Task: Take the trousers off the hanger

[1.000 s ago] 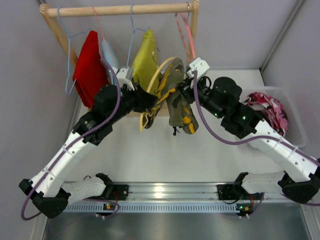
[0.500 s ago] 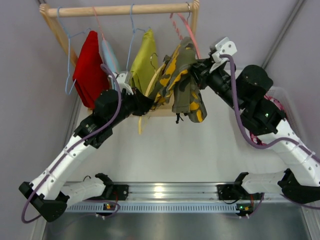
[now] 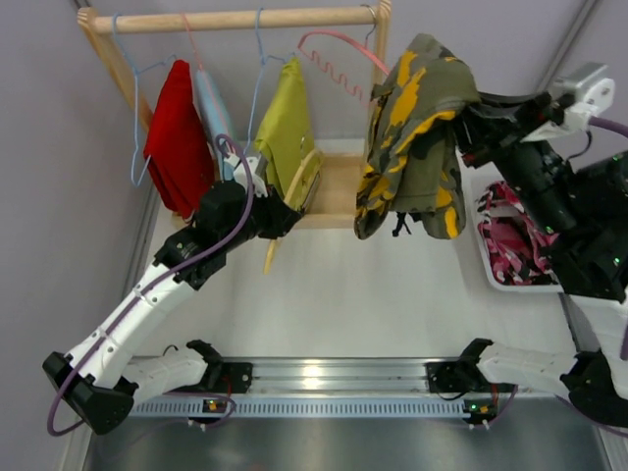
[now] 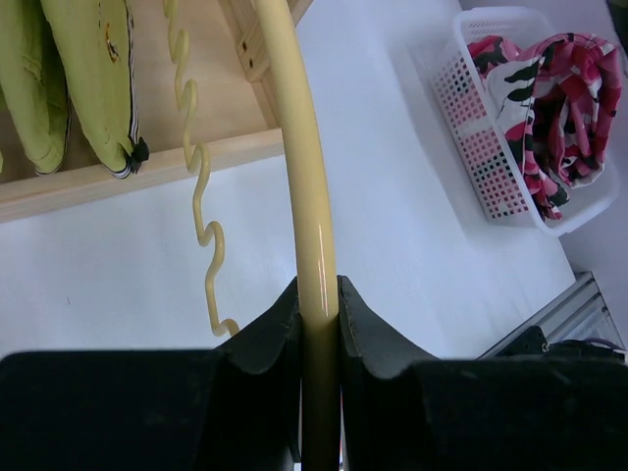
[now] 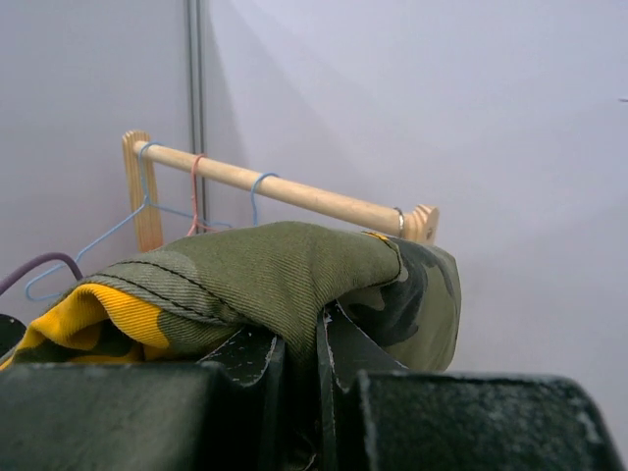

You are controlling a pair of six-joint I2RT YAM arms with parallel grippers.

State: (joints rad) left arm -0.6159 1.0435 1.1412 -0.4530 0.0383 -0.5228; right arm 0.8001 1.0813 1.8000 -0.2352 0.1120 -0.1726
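The camouflage trousers (image 3: 417, 128) (image 5: 285, 265) hang in the air to the right of the rack, with my right gripper (image 3: 473, 116) (image 5: 319, 334) shut on a fold of them. They are clear of the yellow hanger (image 3: 297, 186) (image 4: 309, 196). My left gripper (image 3: 283, 214) (image 4: 319, 294) is shut on that hanger's thick bar, low in front of the rack. The pink patterned trousers (image 3: 512, 235) (image 4: 540, 98) lie in the white basket (image 3: 491, 277) (image 4: 461, 128) at the right.
On the wooden rail (image 3: 235, 20) (image 5: 285, 191) hang a plain red pair (image 3: 177, 137), a light blue piece (image 3: 211, 106), an olive-yellow pair (image 3: 285, 128) (image 4: 88, 78) and a bare pink hanger (image 3: 339, 49). A yellow coil (image 4: 201, 196) dangles beside the hanger bar.
My right gripper has swung up and to the right with the camouflage trousers, drawing them off the yellow hanger. The left gripper kept its hold on the hanger. The pink hanger has swung.
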